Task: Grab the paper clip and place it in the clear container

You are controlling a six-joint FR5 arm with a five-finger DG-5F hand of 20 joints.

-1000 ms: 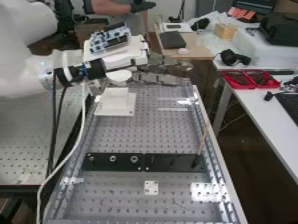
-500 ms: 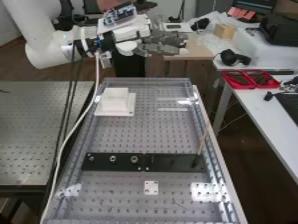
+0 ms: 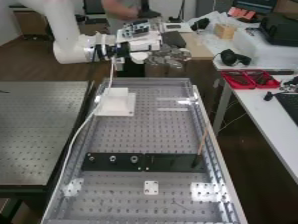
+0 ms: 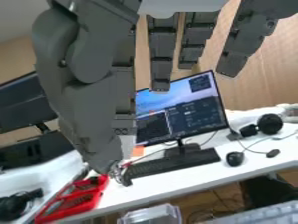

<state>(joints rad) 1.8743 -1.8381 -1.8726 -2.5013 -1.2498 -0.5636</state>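
If the arm (image 3: 72, 49) swings low past the metal table (image 3: 146, 135), the hand (image 3: 174, 54), at upper centre in the high view, could knock what looks like the clear container (image 4: 151, 215), seen in the wrist view. Whether the hand is open, closed or gripping the paper clip, I cannot tell; something that thin could slip.

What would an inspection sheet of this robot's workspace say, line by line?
surface: perforated metal bench, with bright reflections
job's things: clear container, cut off by the view's edge
clutter: white block, dark plates and thin stick on the bench
hand: the hand is open, fingers straight, past the bench's far end
cables: white cable runs from the arm along the bench's side
surroundings: white table with red trays and monitor
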